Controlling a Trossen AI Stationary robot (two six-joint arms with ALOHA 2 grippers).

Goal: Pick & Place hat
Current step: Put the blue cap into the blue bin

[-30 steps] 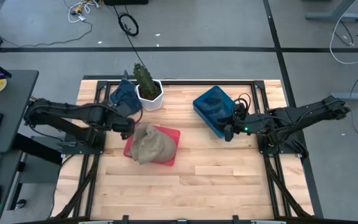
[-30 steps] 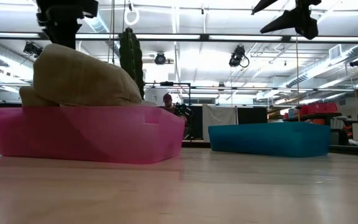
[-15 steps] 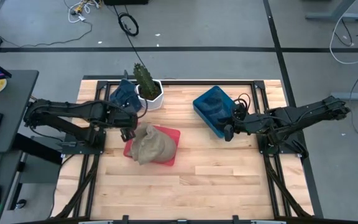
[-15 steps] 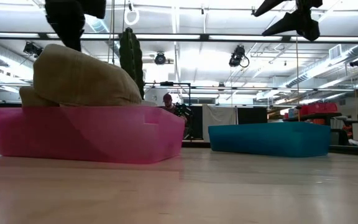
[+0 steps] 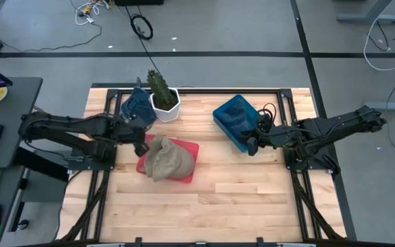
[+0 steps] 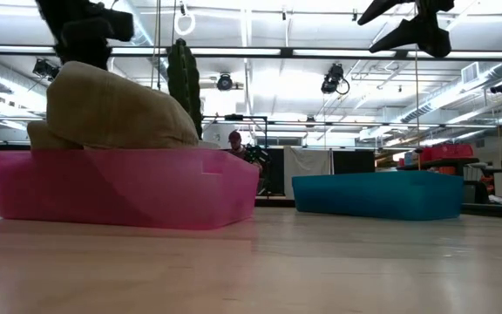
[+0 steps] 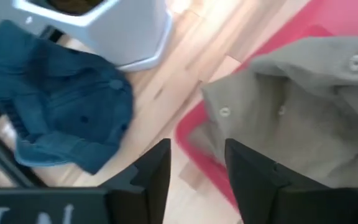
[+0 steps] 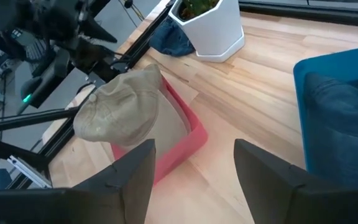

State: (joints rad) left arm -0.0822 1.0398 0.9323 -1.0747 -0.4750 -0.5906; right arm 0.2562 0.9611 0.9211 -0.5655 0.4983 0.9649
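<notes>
The wooden worktop [image 5: 204, 199] stood under bright ceiling lights. The tan hat [image 5: 166, 158] lay heaped in the pink tray [image 5: 189, 165] near the worktop's left edge. Over the last second I had kept my left tool [image 5: 140, 140] close beside the hat; its fingers stood apart, holding nothing. I judged the hat delivered. My right tool [image 5: 252, 146] waited, open and empty, beside the blue tray [image 5: 235, 122] near the right edge.
</notes>
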